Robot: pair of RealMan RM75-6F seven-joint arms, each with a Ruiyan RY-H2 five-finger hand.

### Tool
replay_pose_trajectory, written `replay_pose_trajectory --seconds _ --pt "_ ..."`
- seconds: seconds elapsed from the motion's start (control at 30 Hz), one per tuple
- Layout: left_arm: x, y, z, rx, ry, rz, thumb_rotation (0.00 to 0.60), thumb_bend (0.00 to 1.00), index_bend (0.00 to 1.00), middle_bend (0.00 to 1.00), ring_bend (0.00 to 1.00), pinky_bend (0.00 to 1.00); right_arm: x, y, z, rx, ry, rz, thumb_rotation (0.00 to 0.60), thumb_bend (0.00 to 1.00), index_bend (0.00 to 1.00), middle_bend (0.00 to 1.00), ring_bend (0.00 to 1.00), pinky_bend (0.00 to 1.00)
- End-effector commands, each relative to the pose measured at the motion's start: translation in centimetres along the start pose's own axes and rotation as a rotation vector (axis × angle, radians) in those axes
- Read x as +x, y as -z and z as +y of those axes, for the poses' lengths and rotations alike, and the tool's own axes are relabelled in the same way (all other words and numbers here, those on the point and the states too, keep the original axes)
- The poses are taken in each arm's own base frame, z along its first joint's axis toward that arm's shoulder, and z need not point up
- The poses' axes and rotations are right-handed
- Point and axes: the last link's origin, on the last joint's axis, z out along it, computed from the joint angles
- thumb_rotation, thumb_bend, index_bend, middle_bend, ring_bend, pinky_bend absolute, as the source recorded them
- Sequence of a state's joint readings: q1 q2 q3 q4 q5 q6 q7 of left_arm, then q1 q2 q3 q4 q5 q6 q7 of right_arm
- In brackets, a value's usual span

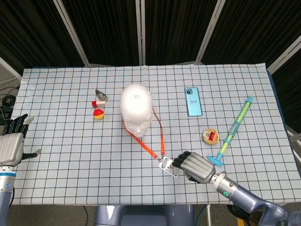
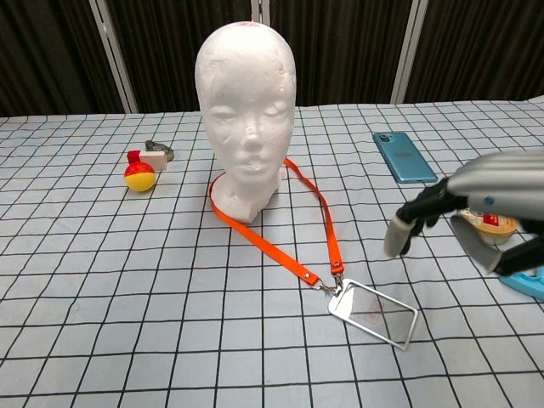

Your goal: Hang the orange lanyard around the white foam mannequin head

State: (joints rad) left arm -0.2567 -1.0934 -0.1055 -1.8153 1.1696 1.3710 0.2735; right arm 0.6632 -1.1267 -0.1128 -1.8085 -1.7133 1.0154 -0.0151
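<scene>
Lanyard (image 2: 280, 251) crosses table centre — mannequin head (image 2: 245, 110) behind.

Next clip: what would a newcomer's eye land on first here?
The white foam mannequin head stands upright mid-table, with the orange lanyard looped round its base and trailing toward the near edge. The strap ends in a clear badge holder lying flat on the checked cloth. Just right of it, the right hand hangs above the table, holding nothing.

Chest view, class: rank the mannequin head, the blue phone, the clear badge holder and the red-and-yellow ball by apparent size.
1. mannequin head
2. badge holder and blue phone: look similar, and the holder lies nearer the camera, so unranked
3. red-and-yellow ball
</scene>
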Motion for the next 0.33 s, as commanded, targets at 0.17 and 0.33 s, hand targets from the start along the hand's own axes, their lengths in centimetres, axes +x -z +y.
replay_pose_trajectory --seconds 0.17,0.33 --pt "0.1 1.9 -0.8 -0.041 0.023 0.023 0.6 0.01 0.0 0.0 0.0 0.0 1.5 9.6 5.0 -0.312 0.049 0.352 0.6 0.01 0.1 0.01 0.0 0.0" --pt "0.1 3.0 -1.4 -0.056 0.029 0.03 0.6 0.01 0.0 0.0 0.0 0.0 0.7 13.3 6.7 -0.447 0.082 0.46 0.6 0.0 0.0 0.0 0.0 0.0"
